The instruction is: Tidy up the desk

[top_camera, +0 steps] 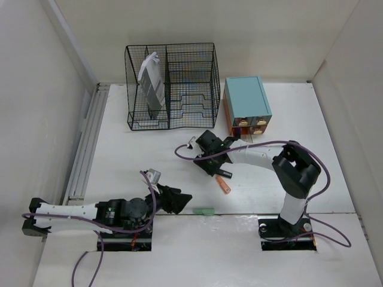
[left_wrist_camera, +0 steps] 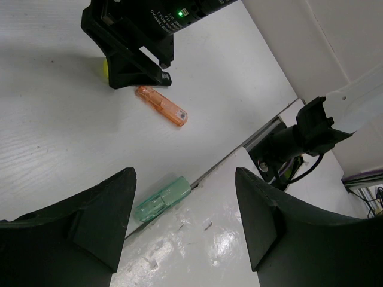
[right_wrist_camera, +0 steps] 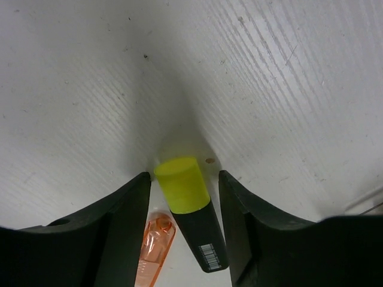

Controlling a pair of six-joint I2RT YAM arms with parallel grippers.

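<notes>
On the white desk [top_camera: 149, 155], my right gripper [top_camera: 213, 164] points down over a black highlighter with a yellow cap [right_wrist_camera: 191, 209]. The highlighter lies flat between its open fingers, with a gap on each side [right_wrist_camera: 184, 175]. An orange translucent pen-like piece [right_wrist_camera: 154, 245] lies just beside the left finger, also seen on the desk [top_camera: 224, 186]. My left gripper [top_camera: 181, 200] hovers open and empty near the desk's front edge [left_wrist_camera: 184, 179]. A green translucent piece [left_wrist_camera: 163, 199] lies on that edge seam below it [top_camera: 204, 210].
A black wire rack [top_camera: 179, 84] at the back holds a grey packet [top_camera: 152, 84]. A teal-topped drawer box [top_camera: 246, 98] stands right of it. White walls close in the left, back and right sides. The right arm's base [top_camera: 287, 230] sits at the near edge.
</notes>
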